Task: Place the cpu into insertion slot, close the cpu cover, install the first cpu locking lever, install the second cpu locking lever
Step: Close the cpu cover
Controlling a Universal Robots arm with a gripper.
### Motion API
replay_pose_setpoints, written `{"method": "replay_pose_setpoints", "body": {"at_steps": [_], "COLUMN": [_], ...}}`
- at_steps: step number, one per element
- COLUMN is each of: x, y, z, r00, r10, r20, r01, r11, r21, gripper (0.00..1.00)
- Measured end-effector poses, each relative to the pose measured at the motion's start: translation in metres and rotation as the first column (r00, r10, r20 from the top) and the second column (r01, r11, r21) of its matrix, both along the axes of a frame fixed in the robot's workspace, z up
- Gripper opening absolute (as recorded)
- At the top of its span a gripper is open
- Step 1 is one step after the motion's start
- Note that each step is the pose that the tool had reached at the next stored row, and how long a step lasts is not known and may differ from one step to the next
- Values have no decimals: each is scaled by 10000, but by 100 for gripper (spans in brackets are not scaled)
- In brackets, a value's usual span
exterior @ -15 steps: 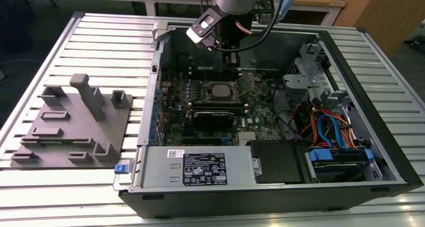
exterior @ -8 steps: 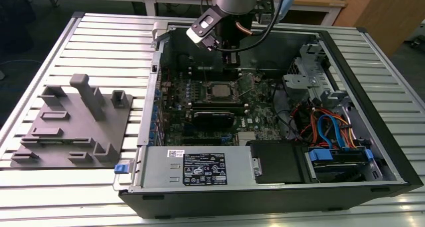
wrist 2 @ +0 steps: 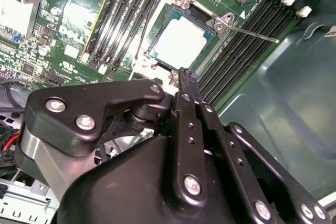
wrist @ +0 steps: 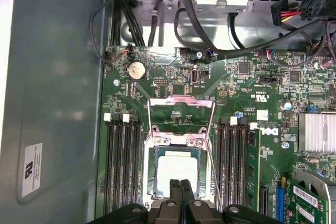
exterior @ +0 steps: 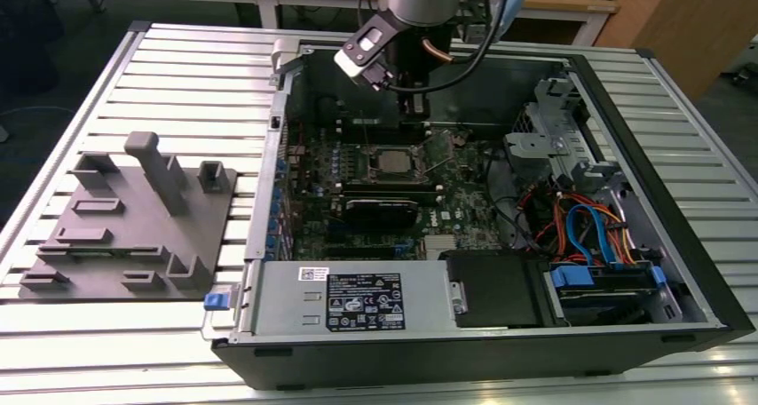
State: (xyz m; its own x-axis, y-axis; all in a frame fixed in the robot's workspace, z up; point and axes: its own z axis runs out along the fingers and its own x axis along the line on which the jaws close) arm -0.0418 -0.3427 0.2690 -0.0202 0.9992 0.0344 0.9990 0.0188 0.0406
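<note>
**Chip (wrist: 177,174) seated in its socket (wrist: 150,171), with the claw (wrist: 181,183) at its edge.**
In the first wrist view the claw's fingers are pressed together, holding nothing, with their tips over one edge of the chip. The cover (wrist: 181,100) lies swung back off the socket, and a thin lever (wrist 2: 257,33) juts out sideways. Memory slots (wrist: 123,166) flank the socket on two sides, and beyond one bank is the bare case wall (wrist: 52,103).
</note>
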Motion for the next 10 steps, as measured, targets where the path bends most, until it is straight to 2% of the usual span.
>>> {"method": "replay_pose_setpoints", "body": {"at_steps": [10], "x": [20], "y": [0], "z": [0], "r00": [10000], "r10": [-1], "r20": [-3], "r01": [1], "r11": [10000], "r21": [0], "gripper": [11]}}
